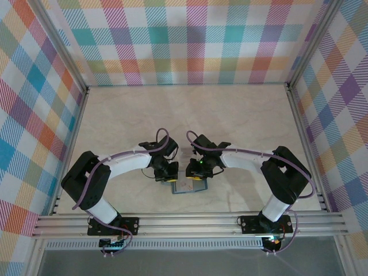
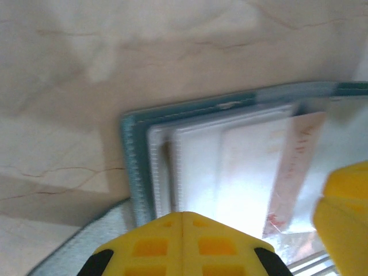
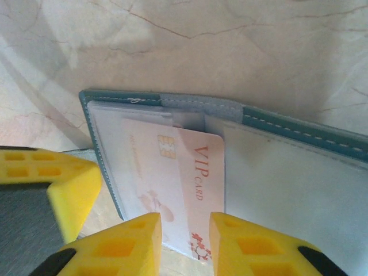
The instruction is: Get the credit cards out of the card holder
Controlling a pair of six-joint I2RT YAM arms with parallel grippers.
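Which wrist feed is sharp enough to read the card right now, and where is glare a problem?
Right wrist view: sharp and evenly lit, the VIP print on the pink card legible. Left wrist view: soft and blurred, glare whitening the pockets of the card holder. Top external view: evenly lit, the holder too small for detail.

A pale marbled surface (image 1: 230, 115) is enclosed by plaid-patterned walls (image 1: 190, 40) and edged by metal rails (image 1: 190, 221)
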